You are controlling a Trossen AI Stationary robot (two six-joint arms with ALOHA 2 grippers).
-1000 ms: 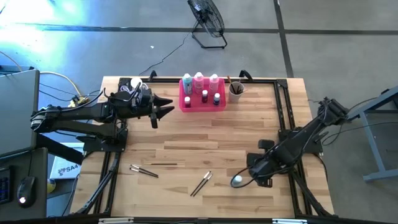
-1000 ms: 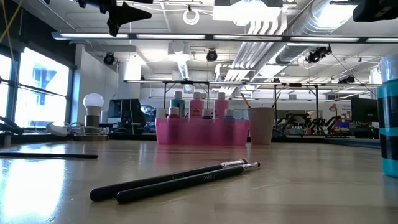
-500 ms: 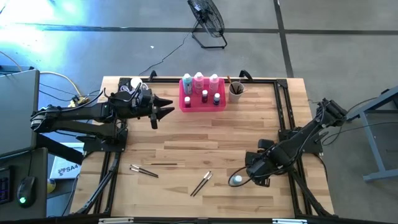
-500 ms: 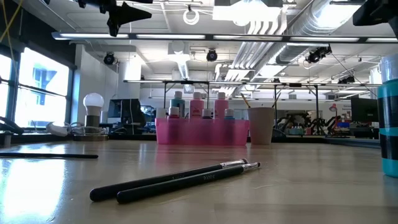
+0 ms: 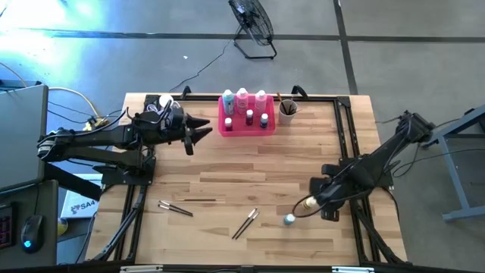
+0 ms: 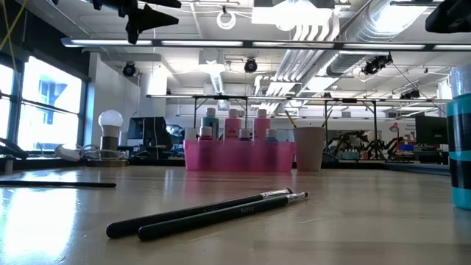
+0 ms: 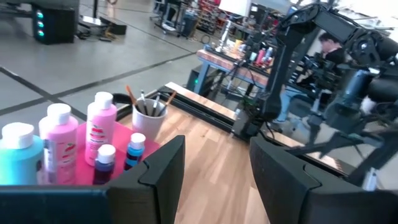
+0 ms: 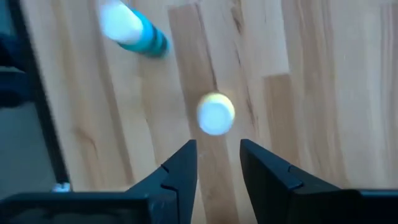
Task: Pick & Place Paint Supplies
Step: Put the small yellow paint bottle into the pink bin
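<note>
Tiny teal plastic bottle with a white cap [image 5: 289, 220]: in the high view it stands on the pale wooden slatted table [image 5: 227, 171] at the near right, just beside the right gripper [image 5: 307, 205]. A tiny yellow bottle with a white cap [image 5: 310, 202] shows at that gripper's tips. The bright pink rectangular plastic tray [image 5: 246, 127] sits at the far centre and holds three taller white-capped bottles, one teal [image 5: 228, 98] and two pink [image 5: 242, 96], with tiny bottles in front of them. The pale beige cup [image 5: 287, 112] stands just right of the tray. Thin paintbrushes lie near: a pair at the left [image 5: 174, 208], a single one [image 5: 199, 200] beside it, and a pair at the centre [image 5: 245, 224]. The left gripper [image 5: 203, 129] hovers just left of the tray. In the low view, two dark-handled brushes [image 6: 206, 213] lie side by side in the foreground and the teal bottle [image 6: 460, 154] stands at the right edge, with the tray [image 6: 239, 157] and cup [image 6: 308, 149] far behind. In the left wrist view the left gripper [image 7: 214, 155] has its fingers spread, grasping nothing, facing the tray [image 7: 84, 140] and cup [image 7: 148, 121]. In the right wrist view the right gripper [image 8: 217, 152] is released, fingers parted with nothing between them. The yellow bottle [image 8: 216, 114] lies just past the fingertips and the teal bottle [image 8: 134, 28] is farther off.
</note>
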